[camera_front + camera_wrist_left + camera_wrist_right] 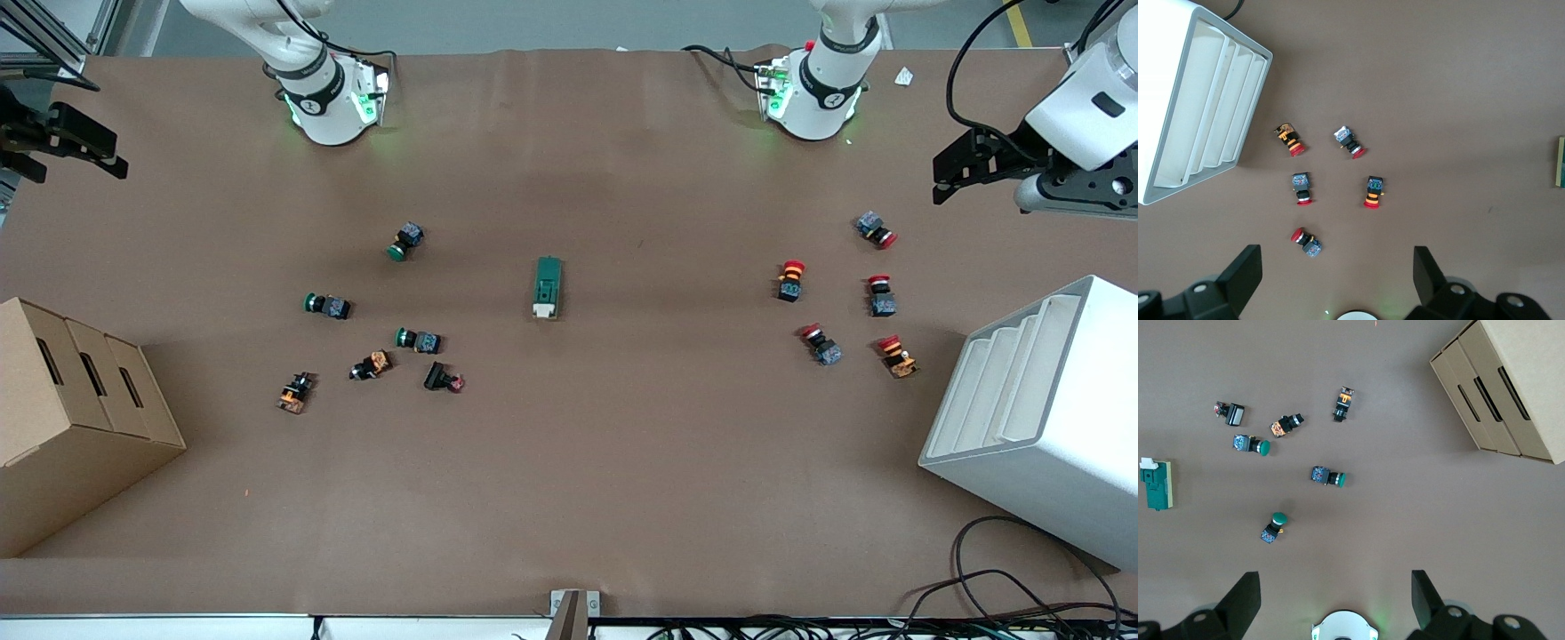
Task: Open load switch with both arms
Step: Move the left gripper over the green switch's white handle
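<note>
Both grippers' fingers spread wide, high above untouched load switch [547, 287].

Even, fairly bright overhead light covers the brown table [569, 462] with no hard glare. Shadows are soft and short: a faint dark patch lies beside the cardboard box [71, 418] and under the white rack [1040, 418]. Green lamps glow on both arm bases [333, 102]. All three views are sharp; the wrist views show the black fingers [1245, 273] slightly soft at the frame edge.
</note>
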Robot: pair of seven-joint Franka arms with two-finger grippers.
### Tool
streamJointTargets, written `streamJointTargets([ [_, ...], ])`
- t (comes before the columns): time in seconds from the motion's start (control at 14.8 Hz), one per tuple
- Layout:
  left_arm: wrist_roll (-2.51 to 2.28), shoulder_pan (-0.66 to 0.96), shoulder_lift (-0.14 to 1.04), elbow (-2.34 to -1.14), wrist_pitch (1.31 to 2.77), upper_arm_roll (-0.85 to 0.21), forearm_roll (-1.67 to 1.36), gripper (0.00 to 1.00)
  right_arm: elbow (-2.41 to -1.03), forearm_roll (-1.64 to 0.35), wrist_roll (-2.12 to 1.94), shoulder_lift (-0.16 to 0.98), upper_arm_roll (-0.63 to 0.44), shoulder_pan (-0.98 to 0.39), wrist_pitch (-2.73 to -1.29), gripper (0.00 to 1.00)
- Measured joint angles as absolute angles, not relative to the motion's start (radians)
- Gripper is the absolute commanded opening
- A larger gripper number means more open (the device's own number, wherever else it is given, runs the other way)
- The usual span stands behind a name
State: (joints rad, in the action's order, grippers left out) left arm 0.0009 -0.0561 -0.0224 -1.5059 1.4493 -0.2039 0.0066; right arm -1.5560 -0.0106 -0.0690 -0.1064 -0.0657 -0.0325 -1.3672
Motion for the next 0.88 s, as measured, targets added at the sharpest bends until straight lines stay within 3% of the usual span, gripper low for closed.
streamJointTargets([
  [0.54,0.000,-0.031,-0.010,-1.501,1.450,-0.223,0.001,1.00,-1.556,-0.011,-0.069,-0.106,-0.065,-0.033,-1.367,1.00],
  [0.88,-0.325,0.141,0.079,-1.512,1.535,-0.310,-0.003,1.00,-1.556,-0.011,-0.069,-0.106,-0.064,-0.033,-1.367,1.00],
])
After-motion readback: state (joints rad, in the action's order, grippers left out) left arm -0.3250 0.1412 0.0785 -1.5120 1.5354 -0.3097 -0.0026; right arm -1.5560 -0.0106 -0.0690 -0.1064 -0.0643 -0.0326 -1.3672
